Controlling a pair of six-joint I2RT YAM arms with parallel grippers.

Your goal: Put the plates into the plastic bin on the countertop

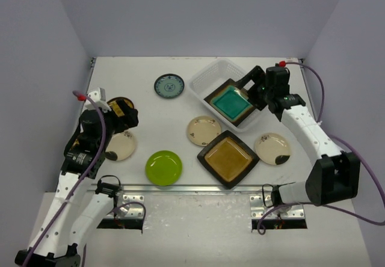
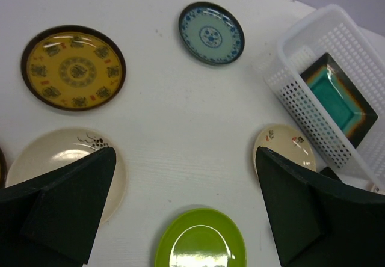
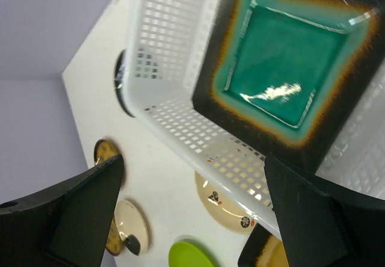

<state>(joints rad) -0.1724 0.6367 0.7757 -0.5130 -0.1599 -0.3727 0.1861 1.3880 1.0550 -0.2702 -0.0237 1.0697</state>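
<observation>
Top external shows the tabletop (image 1: 150,68) with the plastic bin (image 1: 207,74) at its far right, long axis running far-left to near-right. A teal square plate (image 1: 231,103) lies inside. Your right pincer (image 1: 251,89) hovers spread and empty above it; the left pincer (image 2: 185,153) is spread too. Next, likely: lift clear, fetch another plate.
</observation>
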